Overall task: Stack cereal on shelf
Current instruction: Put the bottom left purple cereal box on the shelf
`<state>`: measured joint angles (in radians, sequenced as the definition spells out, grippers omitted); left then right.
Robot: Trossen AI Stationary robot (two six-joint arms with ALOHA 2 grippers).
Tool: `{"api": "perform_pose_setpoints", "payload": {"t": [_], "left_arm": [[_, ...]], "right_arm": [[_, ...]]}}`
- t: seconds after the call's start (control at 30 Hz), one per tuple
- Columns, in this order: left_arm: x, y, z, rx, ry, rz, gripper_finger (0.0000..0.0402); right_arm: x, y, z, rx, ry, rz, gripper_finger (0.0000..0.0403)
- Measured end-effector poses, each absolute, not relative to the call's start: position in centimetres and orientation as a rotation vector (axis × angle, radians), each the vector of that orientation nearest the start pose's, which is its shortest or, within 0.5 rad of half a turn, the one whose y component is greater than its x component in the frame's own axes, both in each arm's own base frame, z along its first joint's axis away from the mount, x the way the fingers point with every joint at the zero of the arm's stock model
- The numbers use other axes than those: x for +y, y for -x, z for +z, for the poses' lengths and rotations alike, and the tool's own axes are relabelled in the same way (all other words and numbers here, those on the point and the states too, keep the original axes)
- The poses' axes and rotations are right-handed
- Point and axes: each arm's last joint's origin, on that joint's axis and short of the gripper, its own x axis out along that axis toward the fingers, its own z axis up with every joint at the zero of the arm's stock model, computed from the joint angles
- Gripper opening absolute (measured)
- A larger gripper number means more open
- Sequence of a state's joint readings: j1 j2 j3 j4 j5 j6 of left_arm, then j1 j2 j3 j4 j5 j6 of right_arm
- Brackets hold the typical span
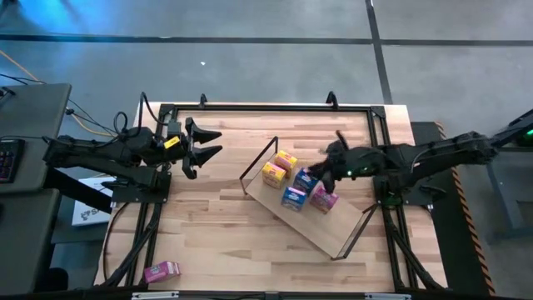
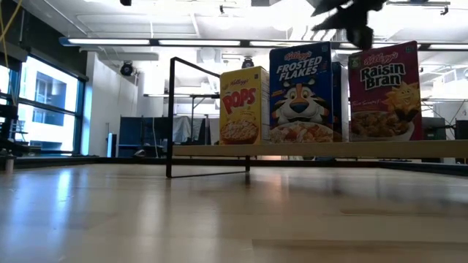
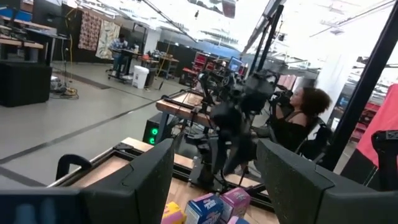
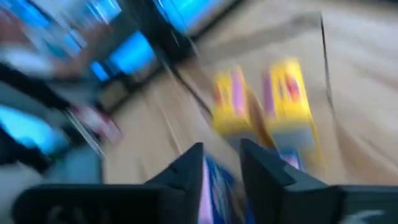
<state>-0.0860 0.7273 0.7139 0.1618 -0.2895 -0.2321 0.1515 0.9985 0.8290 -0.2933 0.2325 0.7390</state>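
Seated person [image 3: 297, 121] beyond table [image 1: 216, 208]

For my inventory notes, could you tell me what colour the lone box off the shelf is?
Pink/magenta; the lone cereal box shows best in the high view.

My right gripper [image 4: 221, 163]: fingers [image 4: 186, 171] slightly apart, a blue cereal box [image 4: 214, 190] showing in the gap. Two yellow cereal boxes [image 4: 231, 111] stand just beyond, side by side on light wood. Heavy motion blur.
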Motion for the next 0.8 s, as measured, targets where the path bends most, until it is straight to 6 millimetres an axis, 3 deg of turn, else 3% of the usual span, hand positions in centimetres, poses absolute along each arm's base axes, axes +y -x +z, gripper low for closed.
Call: {"api": "perform_pose_setpoints", "payload": {"t": [0.17, 0.27, 0.5, 0.8], "left_arm": [[-0.6, -16.3, 35.2, -0.192, 0.264, 0.183, 0.0220], [-0.6, -16.3, 35.3, -0.203, 0.293, 0.179, 0.0220], [-0.6, -16.4, 35.2, -0.196, 0.317, 0.177, 0.0220], [-0.6, -16.4, 35.1, -0.193, 0.316, 0.179, 0.0220]], "right_arm": [[1.3, -21.1, 30.2, 0.043, -0.578, -0.161, 0.0015], [0.7, -20.9, 30.1, -0.062, -0.512, -0.151, 0.0010], [0.4, -21.0, 30.0, -0.061, -0.381, 0.012, 0.0003], [0.5, -21.0, 30.2, -0.082, -0.341, 0.028, 0.0001]]}}
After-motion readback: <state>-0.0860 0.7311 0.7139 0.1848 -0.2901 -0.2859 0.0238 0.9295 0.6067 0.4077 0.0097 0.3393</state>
